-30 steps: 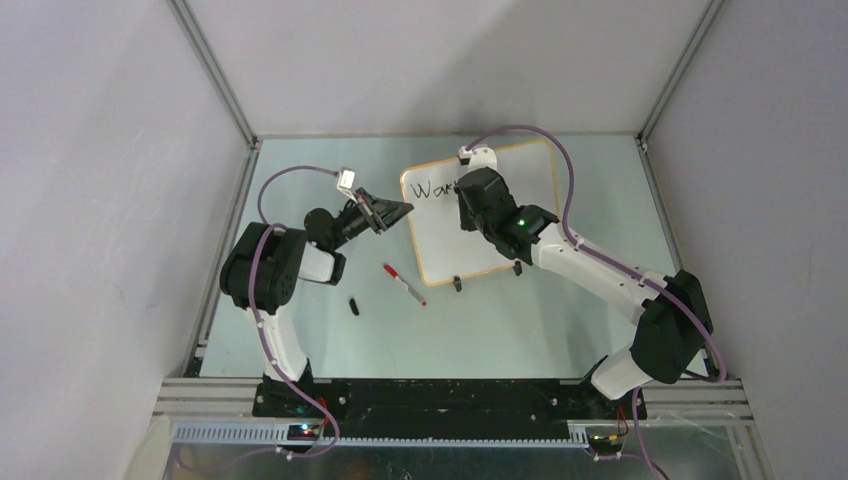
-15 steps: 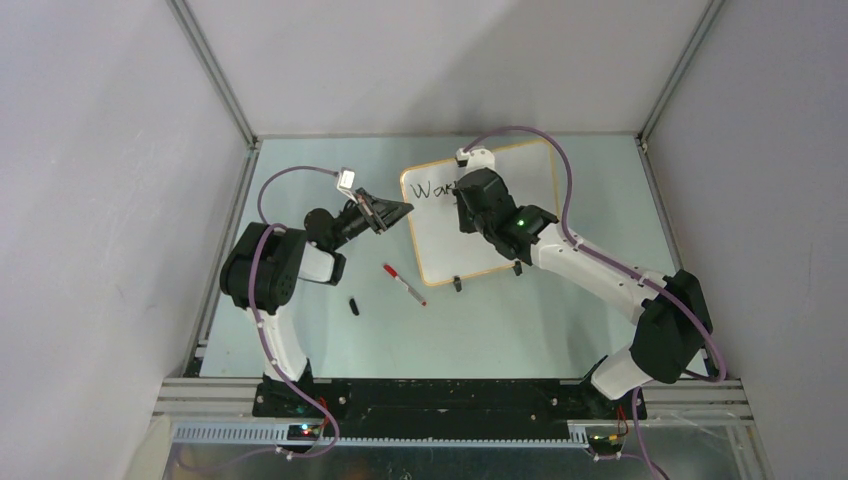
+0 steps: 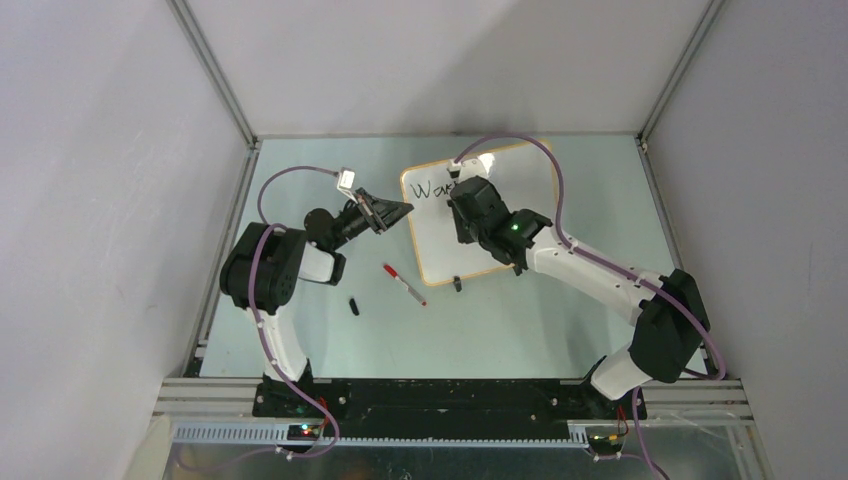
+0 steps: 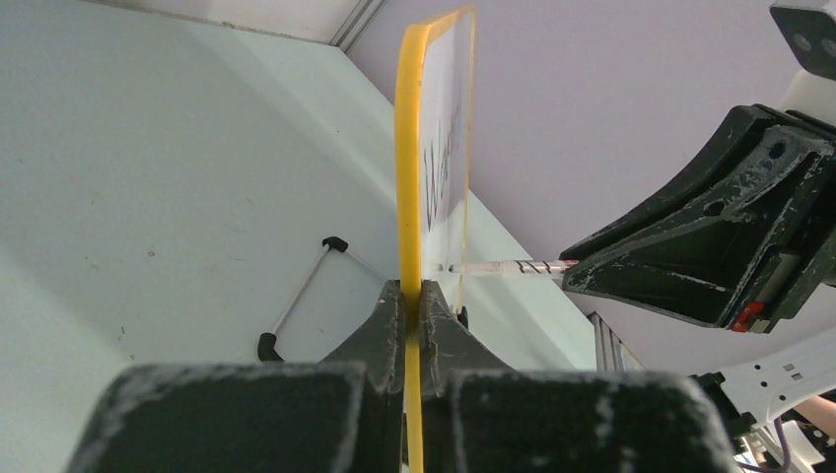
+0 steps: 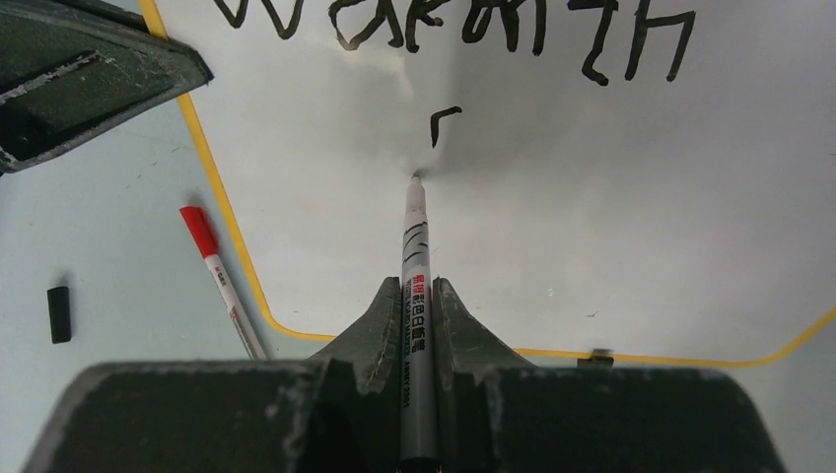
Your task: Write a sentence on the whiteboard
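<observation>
The whiteboard [image 3: 435, 240] is propped at a slant above the table, its orange-yellow frame [image 4: 409, 148] pinched at the left edge by my left gripper [image 4: 414, 296], which is shut on it. The sentence [image 5: 463, 25] reads "Warmth" in black on the top line. A short hooked stroke [image 5: 444, 120] sits below it. My right gripper [image 5: 418, 296] is shut on a grey-barrelled black marker [image 5: 416, 256], whose tip rests on the board just under that stroke. From above, the right gripper [image 3: 462, 205] covers most of the word; only "War" [image 3: 432, 188] shows.
A red-capped marker [image 3: 403, 284] lies on the table left of the board's near corner, with a small black cap [image 3: 354, 306] further left. A black clip foot [image 3: 457, 284] sits on the board's near edge. Enclosure walls surround the table.
My right arm has shifted slightly left and nearer across the board, carrying the marker a little way down it. The left arm has not moved.
</observation>
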Robot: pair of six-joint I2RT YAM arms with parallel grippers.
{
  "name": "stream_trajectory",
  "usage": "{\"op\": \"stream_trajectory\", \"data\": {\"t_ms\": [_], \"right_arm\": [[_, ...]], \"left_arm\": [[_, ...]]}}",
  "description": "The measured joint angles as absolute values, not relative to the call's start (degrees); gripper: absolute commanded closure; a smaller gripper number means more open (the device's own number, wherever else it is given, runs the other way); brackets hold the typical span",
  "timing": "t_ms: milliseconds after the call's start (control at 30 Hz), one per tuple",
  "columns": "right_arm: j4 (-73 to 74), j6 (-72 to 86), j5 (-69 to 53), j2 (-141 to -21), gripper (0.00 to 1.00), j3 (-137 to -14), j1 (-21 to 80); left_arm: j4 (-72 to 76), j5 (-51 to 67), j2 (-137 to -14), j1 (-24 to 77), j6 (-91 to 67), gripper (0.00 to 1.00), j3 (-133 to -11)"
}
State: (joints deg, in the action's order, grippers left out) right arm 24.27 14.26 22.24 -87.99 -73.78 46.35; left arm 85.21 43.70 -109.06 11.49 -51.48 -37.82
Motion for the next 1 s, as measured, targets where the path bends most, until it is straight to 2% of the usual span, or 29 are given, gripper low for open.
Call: {"op": "stream_trajectory", "data": {"t_ms": [533, 1000], "right_arm": [[24.8, 13.4, 23.1, -88.0, 1.00, -73.9, 46.7], [24.8, 13.0, 23.7, -88.6, 1.00, -78.7, 46.7]], "left_arm": [[85.2, 43.7, -108.7, 11.5, -51.4, 1.00, -37.6], [85.2, 43.7, -108.7, 11.5, -51.4, 1.00, -37.6]]}}
